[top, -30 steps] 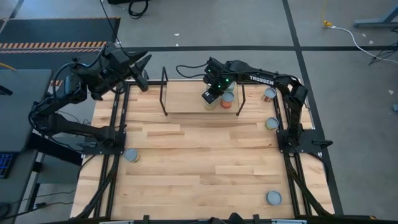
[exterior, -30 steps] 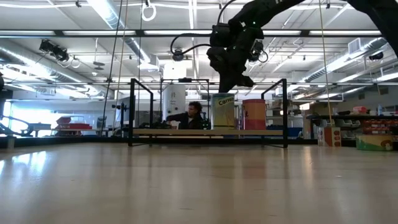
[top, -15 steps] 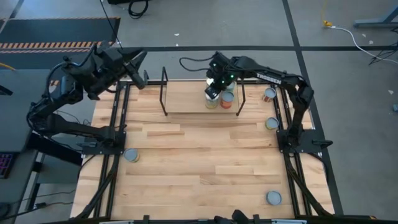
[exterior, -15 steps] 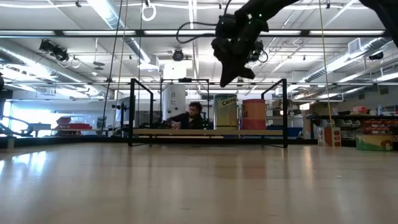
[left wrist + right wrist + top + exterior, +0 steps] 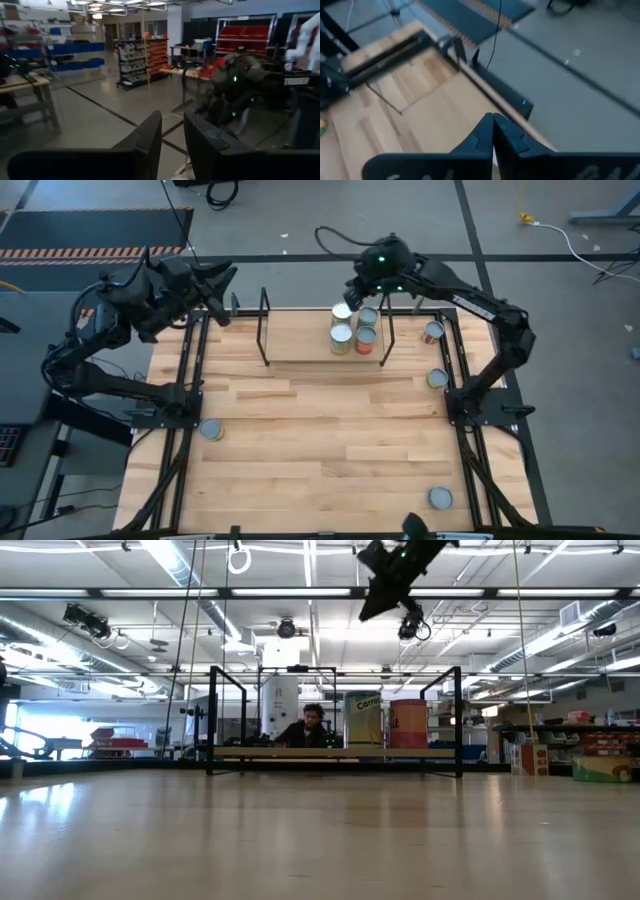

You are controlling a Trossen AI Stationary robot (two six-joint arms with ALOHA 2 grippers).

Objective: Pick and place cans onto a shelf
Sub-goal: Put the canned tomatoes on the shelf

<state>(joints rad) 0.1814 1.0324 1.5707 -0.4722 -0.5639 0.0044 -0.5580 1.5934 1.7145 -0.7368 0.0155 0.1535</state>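
Observation:
The shelf stands at the table's far middle, and several cans stand upright on the right part of its board. The low view shows a yellowish can and an orange can on the shelf. My right gripper hangs shut, high above those cans, slanting down; its tips meet in the right wrist view. My left gripper waits raised past the table's far left corner, its fingers slightly apart with nothing between them.
Loose cans stand on the tabletop: one near the left rail, one at the near right, and two by the right rail. A person sits in the room behind the shelf.
My right gripper has risen from just above the cans on the shelf to high over them, drifting toward the far edge and staying shut. The cans have stayed upright on the shelf.

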